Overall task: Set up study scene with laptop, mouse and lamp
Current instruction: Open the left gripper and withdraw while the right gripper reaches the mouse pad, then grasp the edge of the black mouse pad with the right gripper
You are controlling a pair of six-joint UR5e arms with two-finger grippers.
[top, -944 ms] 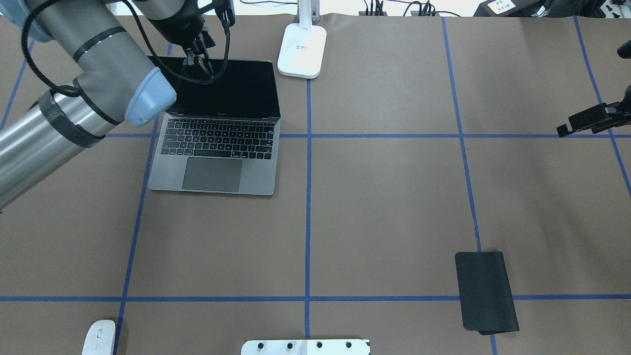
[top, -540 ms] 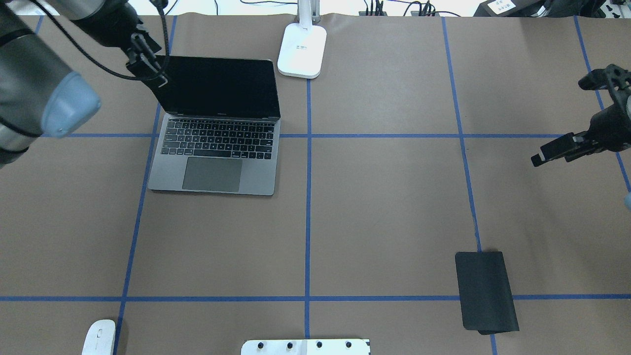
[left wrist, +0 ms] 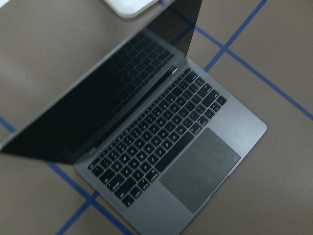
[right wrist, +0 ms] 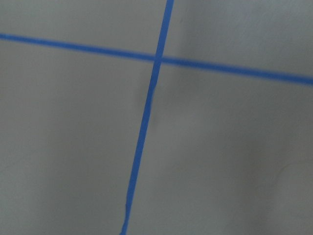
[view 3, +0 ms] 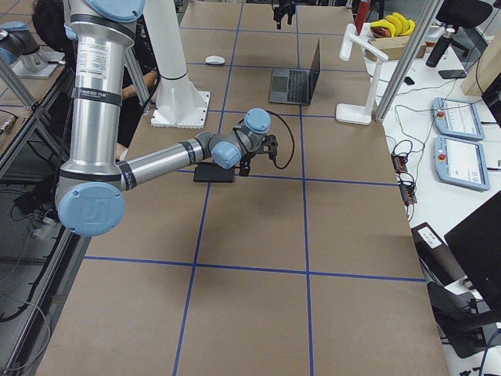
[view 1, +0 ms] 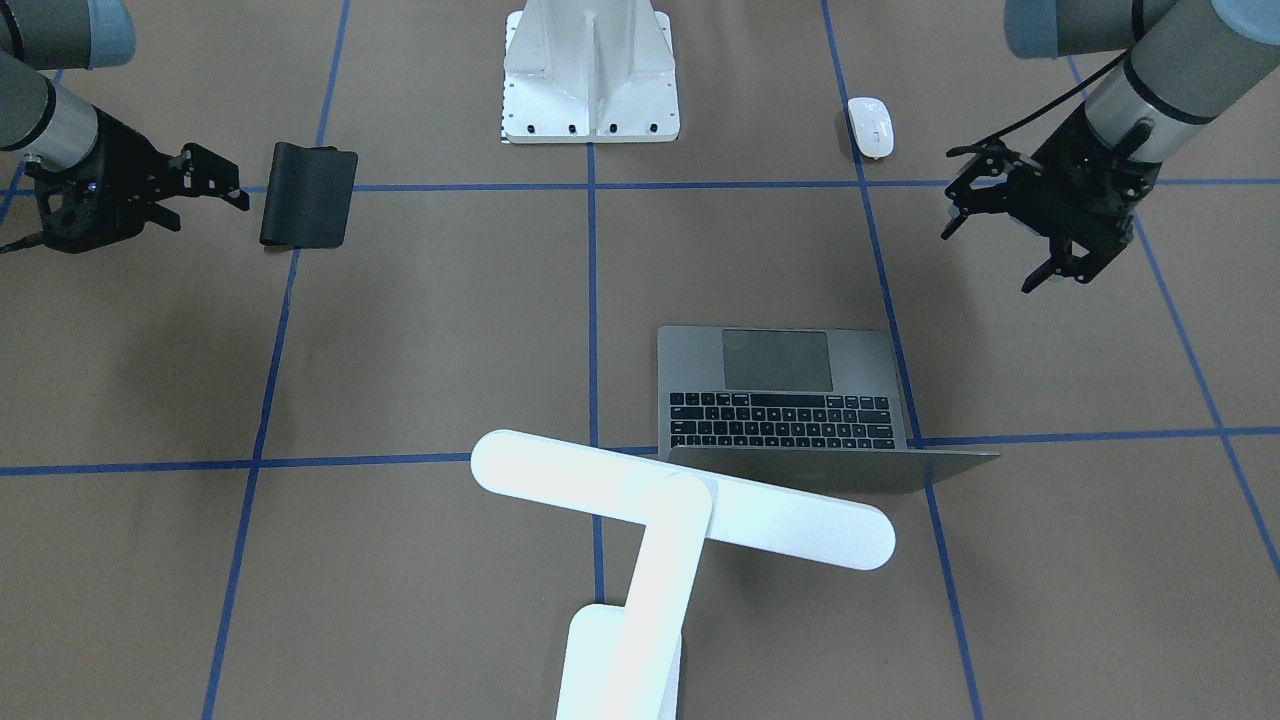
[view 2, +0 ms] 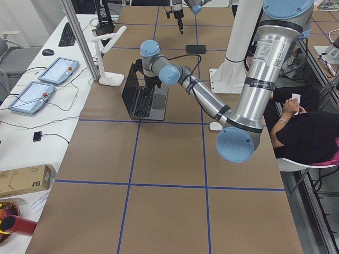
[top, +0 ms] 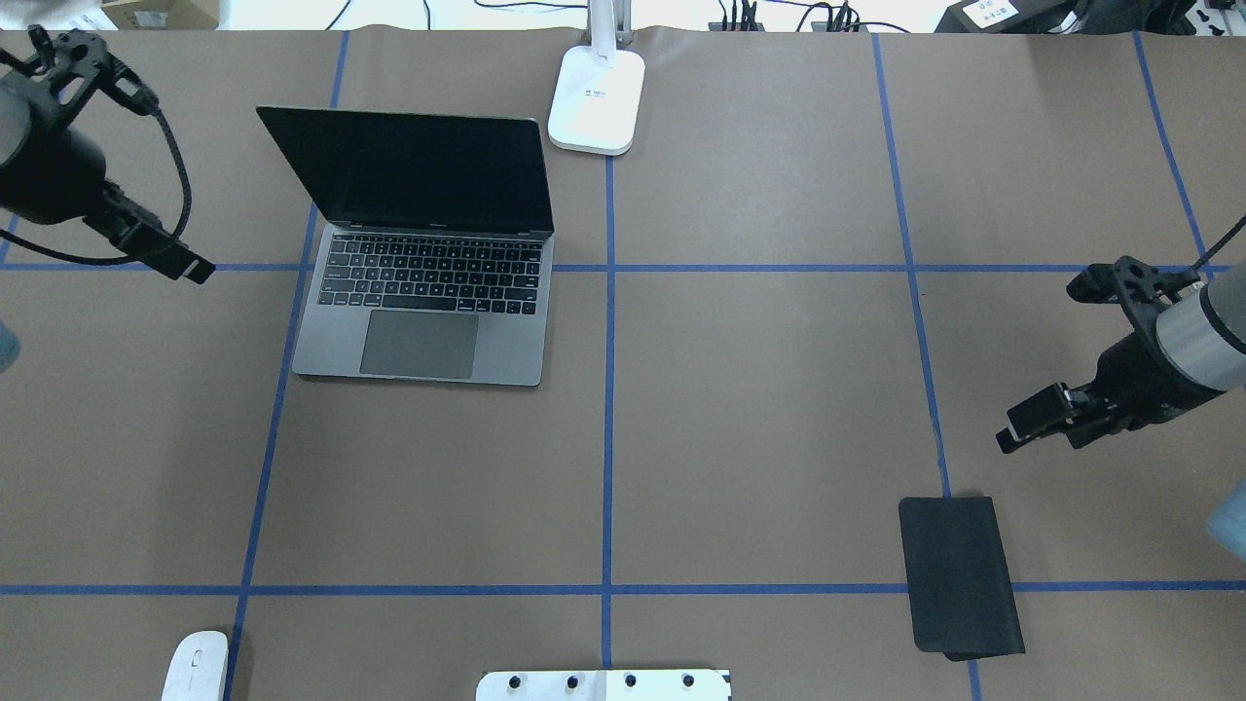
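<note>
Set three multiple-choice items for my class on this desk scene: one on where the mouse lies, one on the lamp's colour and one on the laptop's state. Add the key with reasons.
1. Where is the mouse?
A) on the laptop keyboard
B) on the black pad
C) at the table's robot-side edge, apart from the laptop

2. What colour is the lamp?
A) white
B) red
C) black

3. The laptop is:
A) shut
B) open, screen dark
C) open, screen lit

Key:
1 C, the overhead view shows it alone near the robot-side edge.
2 A, the head, arm and base are all white.
3 B, the lid stands up and the screen is black.
</note>
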